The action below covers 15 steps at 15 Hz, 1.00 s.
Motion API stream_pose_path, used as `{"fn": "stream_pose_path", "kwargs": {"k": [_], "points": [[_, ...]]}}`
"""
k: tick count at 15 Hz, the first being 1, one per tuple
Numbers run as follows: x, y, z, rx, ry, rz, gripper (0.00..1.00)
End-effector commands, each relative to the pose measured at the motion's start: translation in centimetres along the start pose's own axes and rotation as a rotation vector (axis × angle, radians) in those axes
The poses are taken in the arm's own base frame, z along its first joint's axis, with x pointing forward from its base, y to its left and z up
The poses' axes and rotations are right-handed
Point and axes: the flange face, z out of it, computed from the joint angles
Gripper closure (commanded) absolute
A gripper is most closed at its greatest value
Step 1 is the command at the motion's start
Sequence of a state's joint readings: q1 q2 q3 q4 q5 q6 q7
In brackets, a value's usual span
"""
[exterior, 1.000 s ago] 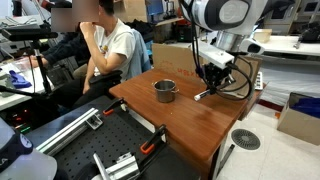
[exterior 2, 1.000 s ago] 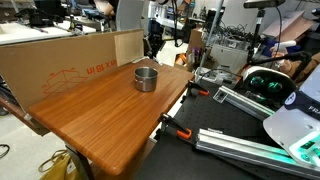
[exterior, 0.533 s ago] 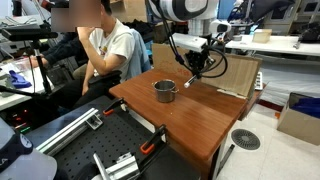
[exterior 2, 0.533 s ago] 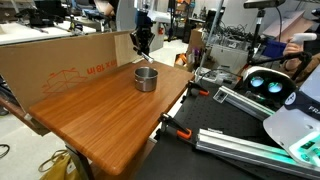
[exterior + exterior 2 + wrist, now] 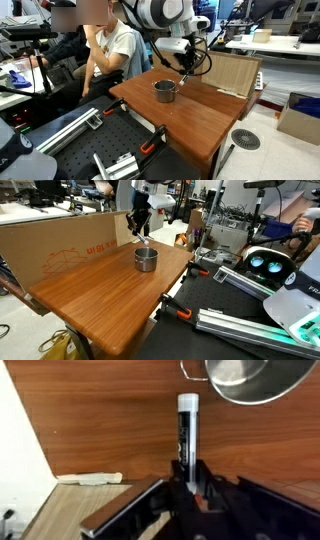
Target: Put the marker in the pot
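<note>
The tool (image 5: 188,480) grips the marker (image 5: 187,430) by one end; its long axis points straight away, whitish tip near the pot (image 5: 262,380); its print is unreadable

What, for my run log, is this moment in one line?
gripper: shut on marker | marker: held above table beside pot, not inside | pot: upright on table

The small round silver-grey metal pot (image 5: 262,380): polished, v. shiny. The brown wooden table (image 5: 100,420): smooth, grain visible, slight sheen. The slim black marker (image 5: 187,440): glossy plastic. The tan cardboard sheet (image 5: 60,235): matt.
</note>
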<state>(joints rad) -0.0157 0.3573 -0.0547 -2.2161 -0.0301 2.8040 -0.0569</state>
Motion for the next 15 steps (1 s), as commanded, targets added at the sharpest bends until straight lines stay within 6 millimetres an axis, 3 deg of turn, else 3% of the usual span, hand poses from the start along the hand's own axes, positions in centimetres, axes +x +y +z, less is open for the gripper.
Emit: {"fn": "stream_pose_path", "kwargs": {"k": [1,5,15], "points": [[-1.3,-0.7,-1.5,-0.026,0.075,-0.016,0.95],[-2.2,-1.7,-2.3,-0.027,0.119,-0.039,0.95],[-5.0,-5.6,-2.3,-0.003,0.133,-0.123,0.95]]}}
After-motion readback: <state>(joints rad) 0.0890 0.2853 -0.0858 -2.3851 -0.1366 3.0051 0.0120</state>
